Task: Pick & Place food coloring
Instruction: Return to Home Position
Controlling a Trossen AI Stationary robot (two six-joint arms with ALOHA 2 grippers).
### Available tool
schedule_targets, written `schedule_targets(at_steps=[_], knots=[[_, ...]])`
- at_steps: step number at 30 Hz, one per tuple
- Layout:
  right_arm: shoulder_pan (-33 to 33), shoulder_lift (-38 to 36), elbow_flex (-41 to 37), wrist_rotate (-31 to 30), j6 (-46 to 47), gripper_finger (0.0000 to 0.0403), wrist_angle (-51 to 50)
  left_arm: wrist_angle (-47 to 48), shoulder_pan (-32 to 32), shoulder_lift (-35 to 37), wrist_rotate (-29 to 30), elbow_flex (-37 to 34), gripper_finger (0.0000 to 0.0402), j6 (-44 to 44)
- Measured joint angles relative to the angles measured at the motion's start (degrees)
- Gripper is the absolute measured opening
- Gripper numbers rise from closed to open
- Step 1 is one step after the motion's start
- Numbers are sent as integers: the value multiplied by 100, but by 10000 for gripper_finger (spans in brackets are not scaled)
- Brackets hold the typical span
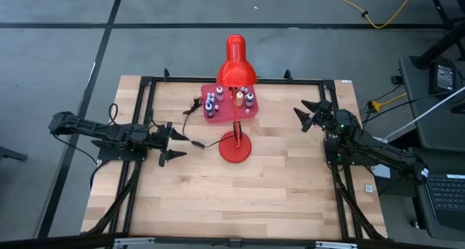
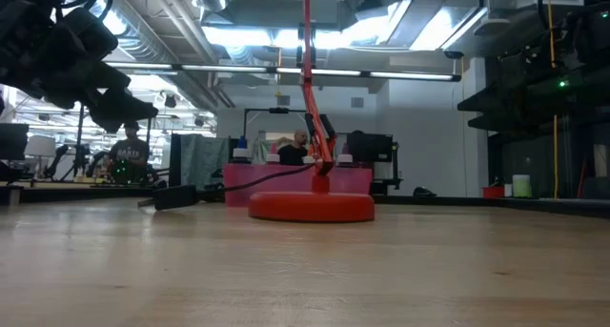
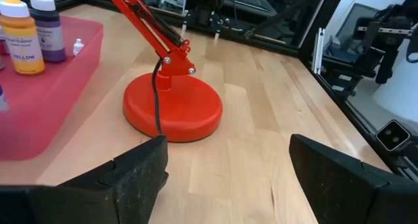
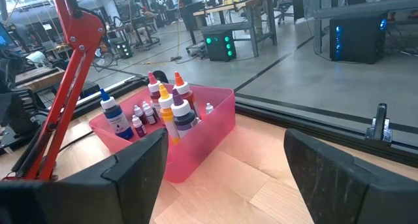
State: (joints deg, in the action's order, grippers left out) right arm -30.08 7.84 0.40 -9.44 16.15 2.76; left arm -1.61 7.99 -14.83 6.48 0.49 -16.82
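Note:
Several small food coloring bottles with pale caps stand upright in a pink translucent tray at the table's far middle; an orange-yellow one and a purple one show in the left wrist view. My left gripper stands open above the table's left side, pointing toward the lamp base. My right gripper stands open at the far right, pointing toward the tray. Neither has anything between its fingers.
A tall red desk lamp stands by its round base at the table's middle; its shade hangs over the tray. Its black cord and plug lie left of the base. A black frame rims the table. People sit beyond the table.

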Motion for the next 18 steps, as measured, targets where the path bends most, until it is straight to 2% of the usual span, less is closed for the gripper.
schedule_targets(at_steps=[9, 18], knots=[[0, 0, 0, 1, -3, 306, 1, -11, -7, -4, 43, 0, 316, 291], [1, 2, 0, 1, 0, 306, -2, -503, -7, 93, 1104, 2, 316, 411]])
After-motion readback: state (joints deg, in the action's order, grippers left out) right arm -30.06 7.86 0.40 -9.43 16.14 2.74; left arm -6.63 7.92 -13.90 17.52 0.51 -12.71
